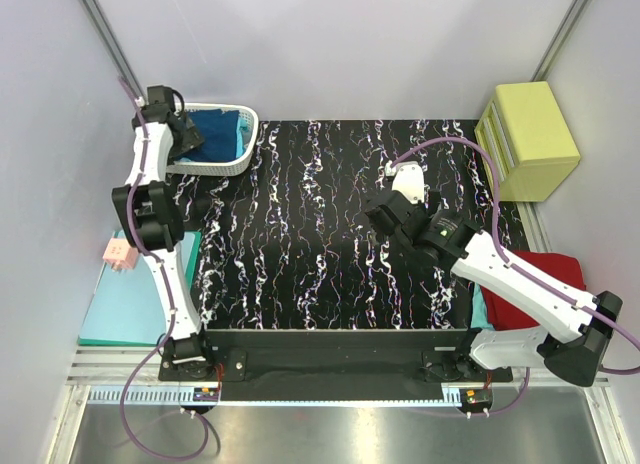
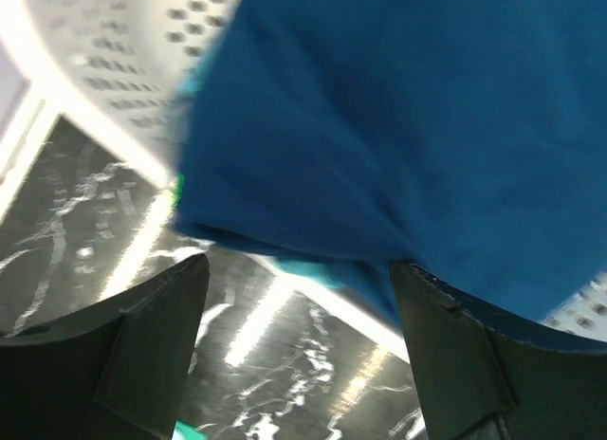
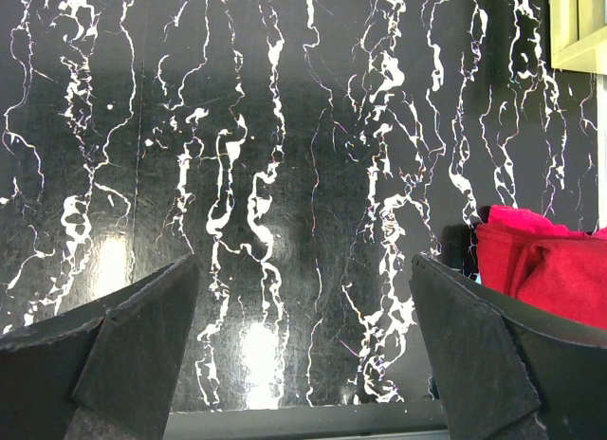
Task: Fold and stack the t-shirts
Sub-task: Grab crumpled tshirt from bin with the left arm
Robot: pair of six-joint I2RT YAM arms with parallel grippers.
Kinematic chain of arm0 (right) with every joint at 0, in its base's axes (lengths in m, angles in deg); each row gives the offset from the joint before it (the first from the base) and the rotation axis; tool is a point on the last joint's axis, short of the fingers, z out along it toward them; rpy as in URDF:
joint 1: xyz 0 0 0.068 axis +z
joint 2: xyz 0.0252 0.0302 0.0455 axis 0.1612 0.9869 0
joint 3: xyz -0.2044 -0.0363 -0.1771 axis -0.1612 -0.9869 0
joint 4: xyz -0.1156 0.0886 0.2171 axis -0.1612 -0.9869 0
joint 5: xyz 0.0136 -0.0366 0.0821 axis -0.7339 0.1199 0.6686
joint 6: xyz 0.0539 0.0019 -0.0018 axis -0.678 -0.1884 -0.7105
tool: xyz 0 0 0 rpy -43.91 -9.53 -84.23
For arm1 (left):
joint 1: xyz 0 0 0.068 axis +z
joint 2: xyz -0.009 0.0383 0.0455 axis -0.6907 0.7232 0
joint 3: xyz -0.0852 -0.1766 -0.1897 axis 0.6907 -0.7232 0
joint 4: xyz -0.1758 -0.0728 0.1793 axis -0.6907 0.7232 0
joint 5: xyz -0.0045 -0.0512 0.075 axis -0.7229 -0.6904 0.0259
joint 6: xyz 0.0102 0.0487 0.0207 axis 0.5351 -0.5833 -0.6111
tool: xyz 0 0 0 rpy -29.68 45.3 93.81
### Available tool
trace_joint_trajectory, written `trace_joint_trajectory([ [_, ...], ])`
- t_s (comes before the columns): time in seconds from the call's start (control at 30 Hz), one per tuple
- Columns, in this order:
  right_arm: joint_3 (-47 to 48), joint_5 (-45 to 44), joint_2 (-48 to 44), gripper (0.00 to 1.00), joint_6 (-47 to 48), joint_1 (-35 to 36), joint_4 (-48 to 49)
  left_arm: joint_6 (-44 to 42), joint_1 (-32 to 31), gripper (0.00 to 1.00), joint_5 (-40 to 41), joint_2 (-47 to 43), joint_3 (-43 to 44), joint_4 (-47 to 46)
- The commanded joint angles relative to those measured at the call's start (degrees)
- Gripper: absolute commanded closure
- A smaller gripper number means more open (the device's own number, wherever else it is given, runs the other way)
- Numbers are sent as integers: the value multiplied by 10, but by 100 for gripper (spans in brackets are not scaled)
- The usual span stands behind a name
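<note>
Surface: black mat veined with white, grey walls round it, bare in the middle of the top view.
Basket: white perforated basket in the upper left of the top view, holding a navy tee over a turquoise one.
Left gripper: left gripper sits at the basket rim; wrist view shows the jaws apart with a navy fold hanging just above and between them. Whether cloth is pinched I cannot tell; nothing looks clamped.
Right gripper: right gripper hangs over bare mat right of centre, jaws spread wide, holding nothing.
Red tee: red tee lies at the lower right of the top view, partly under the right arm.
Step in hand: likely pulling the navy tee out of the basket onto the mat.
Doing it well: take only the navy layer, near an edge or shoulder, so the turquoise one stays behind; lift clear of the rim before swinging over; lay it flat mid-mat where both arms reach.
Risk: a bunched grab could drag two tees or tip the light basket.
Left wrist only: the drooping fold, turquoise peeking beneath it, the rim's holes.
Top only: both arms' places, yellow drawers upper right, teal board with a pink block lower left.
Right wrist only: red cloth's creases at its right edge.
</note>
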Motion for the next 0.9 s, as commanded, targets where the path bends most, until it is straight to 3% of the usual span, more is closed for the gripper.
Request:
trace_joint_trajectory([
  [0.0,-1,0,3,0,-10,3,4,-16,-38,18,-20,-15,26,-25],
  [0.13,-1,2,6,0,-12,2,4,-23,-60,17,4,-29,37,-25],
  [0.63,5,-7,17,0,6,2,-3,-15,-51,19,18,30,61,-25],
  [0.7,7,-7,20,0,7,3,-3,-15,-50,23,19,32,61,-26],
  [0.87,8,-7,28,0,7,2,-3,-15,-51,56,16,30,59,-25],
])
